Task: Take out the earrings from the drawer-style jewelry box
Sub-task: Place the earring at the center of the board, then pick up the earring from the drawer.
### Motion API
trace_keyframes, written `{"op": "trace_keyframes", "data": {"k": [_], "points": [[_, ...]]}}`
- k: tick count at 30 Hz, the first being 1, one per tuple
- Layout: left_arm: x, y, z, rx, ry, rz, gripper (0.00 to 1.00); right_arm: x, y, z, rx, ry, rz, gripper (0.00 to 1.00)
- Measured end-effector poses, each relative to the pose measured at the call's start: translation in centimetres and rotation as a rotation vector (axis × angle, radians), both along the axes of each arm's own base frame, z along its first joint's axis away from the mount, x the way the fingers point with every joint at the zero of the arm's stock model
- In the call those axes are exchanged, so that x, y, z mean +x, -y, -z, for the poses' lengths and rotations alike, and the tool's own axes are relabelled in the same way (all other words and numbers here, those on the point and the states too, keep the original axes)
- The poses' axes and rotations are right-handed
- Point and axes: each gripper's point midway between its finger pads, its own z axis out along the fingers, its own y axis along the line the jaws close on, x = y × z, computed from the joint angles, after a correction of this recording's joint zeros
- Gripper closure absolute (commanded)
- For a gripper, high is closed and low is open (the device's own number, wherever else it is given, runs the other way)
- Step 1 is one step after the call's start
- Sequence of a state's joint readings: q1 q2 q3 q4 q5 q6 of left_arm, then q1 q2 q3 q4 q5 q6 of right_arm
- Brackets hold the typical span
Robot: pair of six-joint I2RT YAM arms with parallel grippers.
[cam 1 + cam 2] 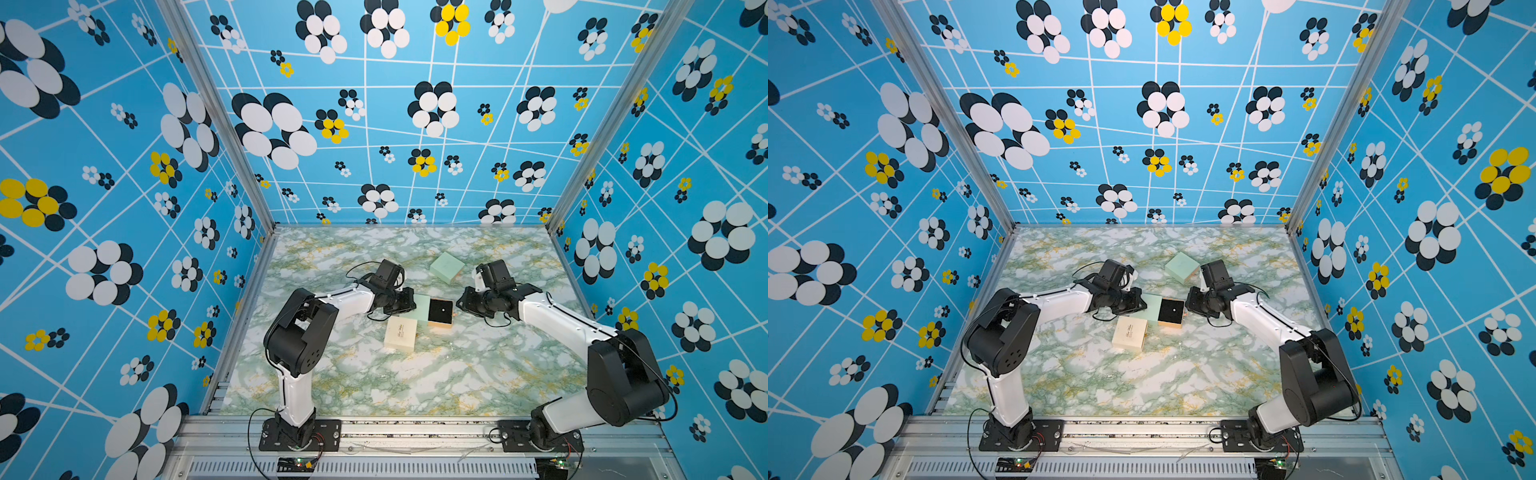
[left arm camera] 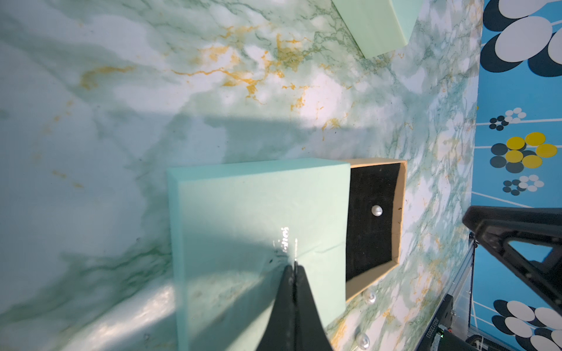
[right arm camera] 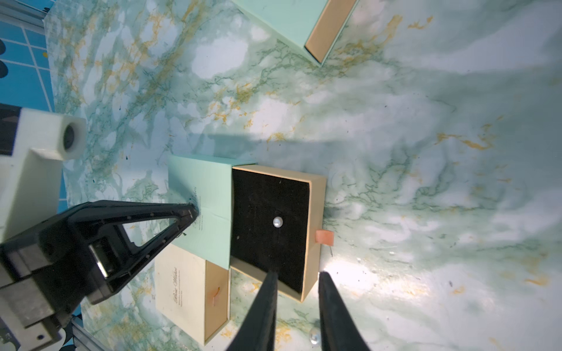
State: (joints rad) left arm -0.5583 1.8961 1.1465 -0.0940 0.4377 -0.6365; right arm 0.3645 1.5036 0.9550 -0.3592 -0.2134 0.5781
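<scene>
The jewelry box is a mint sleeve (image 1: 420, 305) with its tan drawer (image 3: 316, 194) pulled out, black-lined. One pearl earring (image 3: 277, 221) sits on the lining, also visible in the left wrist view as the earring (image 2: 377, 210). Two more earrings (image 2: 370, 297) (image 2: 362, 340) lie on the marble beside the drawer. My left gripper (image 2: 294, 267) is shut, its tip pressed on the sleeve's top. My right gripper (image 3: 298, 275) is open over the drawer's near corner, holding nothing. A loose earring (image 3: 314, 337) lies by its finger.
A closed cream box (image 1: 401, 334) lies against the sleeve's front side. A second mint box (image 1: 446, 267) lies farther back on the marble table (image 1: 374, 382). Patterned blue walls enclose three sides.
</scene>
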Motion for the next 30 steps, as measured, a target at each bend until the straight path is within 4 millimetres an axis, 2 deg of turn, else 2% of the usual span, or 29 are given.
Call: {"op": "trace_keyframes", "data": {"k": [4,11,21,30], "points": [[0.0,0.0,0.0,0.0,0.0,0.0,1.0,0.3,-0.2,-0.7,-0.021,0.011,-0.01,0.73],[0.0,0.0,0.0,0.001,-0.001,-0.001,1.0,0.9,-1.9,-1.5,-0.068,0.034,-0.049,0.74],[-0.1,0.0,0.1,0.002,-0.003,-0.001,1.0,1.4,-3.6,-0.6,-0.144,0.015,-0.094,0.74],[-0.1,0.0,0.1,0.002,-0.003,-0.001,1.0,1.5,-3.9,0.9,-0.193,-0.027,-0.109,0.75]]}}
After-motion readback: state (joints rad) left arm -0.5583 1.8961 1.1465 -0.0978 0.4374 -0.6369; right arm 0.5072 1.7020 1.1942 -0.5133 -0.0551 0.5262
